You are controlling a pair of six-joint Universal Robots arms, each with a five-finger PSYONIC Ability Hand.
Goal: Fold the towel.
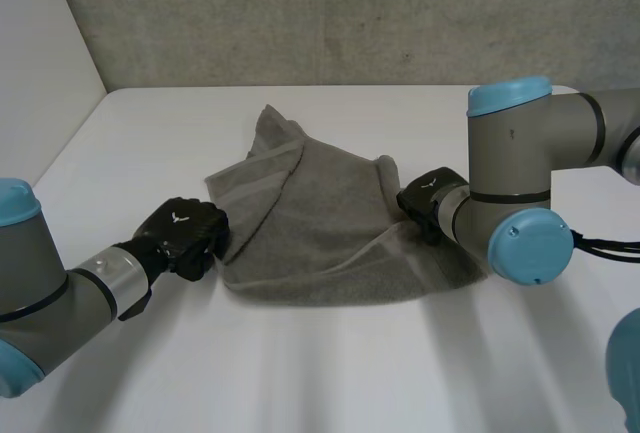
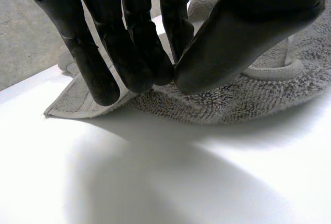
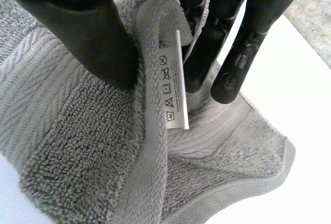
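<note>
Now | R hand (image 3: 88, 27) pinching towel (image 1: 320, 233) edge | L hand (image 1: 185, 235) beside towel, grip unclear

Bright, soft light falls evenly from above. The white table (image 3: 302, 89) is nearly washed out just past the fingers (image 3: 248, 38) of the right hand (image 3: 77, 27), and its surface shows no texture there. The grey towel (image 3: 67, 146) is evenly lit below the fingertips, with gentle shade in its folds and deeper shade where cloth rises between fingers and thumb. The label (image 3: 173, 87) beside them is bright, without glare.
</note>
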